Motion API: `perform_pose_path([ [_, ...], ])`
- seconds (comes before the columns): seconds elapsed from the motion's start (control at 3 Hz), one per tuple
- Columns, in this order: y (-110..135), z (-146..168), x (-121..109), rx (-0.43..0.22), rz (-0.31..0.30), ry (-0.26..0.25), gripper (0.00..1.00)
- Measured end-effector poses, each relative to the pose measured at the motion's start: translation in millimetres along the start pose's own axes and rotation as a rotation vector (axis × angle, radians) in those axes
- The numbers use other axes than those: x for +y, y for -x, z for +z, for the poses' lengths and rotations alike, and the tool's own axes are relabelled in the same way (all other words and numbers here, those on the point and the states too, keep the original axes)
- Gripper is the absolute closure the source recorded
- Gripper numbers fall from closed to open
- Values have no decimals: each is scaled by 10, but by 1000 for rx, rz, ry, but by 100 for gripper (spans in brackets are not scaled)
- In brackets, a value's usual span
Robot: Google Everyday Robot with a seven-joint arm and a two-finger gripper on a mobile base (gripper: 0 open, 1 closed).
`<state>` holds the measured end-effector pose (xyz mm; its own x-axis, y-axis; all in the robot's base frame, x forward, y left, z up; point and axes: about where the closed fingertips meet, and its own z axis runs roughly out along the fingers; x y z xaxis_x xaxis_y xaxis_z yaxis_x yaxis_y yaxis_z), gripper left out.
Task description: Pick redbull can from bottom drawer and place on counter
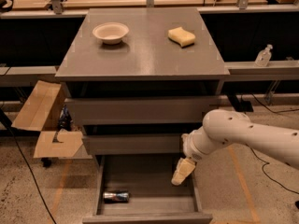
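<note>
Camera view: the bottom drawer (147,183) stands pulled open, and the can (116,197) lies on its side on the drawer's floor, near the front left corner. The hand (183,171) hangs over the right side of the drawer, close to its right wall and well apart from the can. It is spread. On the worktop (145,59) sit a pale bowl (110,32) and a yellow sponge (181,36), apart from each other. A cardboard box (44,125) stands to the left of the cabinet, and a small bottle (264,56) stands on the ledge (275,69) at right.
</note>
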<state>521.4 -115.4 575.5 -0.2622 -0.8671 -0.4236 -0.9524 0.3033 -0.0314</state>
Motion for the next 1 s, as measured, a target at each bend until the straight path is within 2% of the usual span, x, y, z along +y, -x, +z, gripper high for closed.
perform_pose_path([
  [0.33, 8, 534, -90, -28, -17, 18, 0],
  [0.67, 82, 1219, -119, -65, -34, 78, 0],
  [1.0, 185, 1463, -34, -124, -21, 149, 0],
])
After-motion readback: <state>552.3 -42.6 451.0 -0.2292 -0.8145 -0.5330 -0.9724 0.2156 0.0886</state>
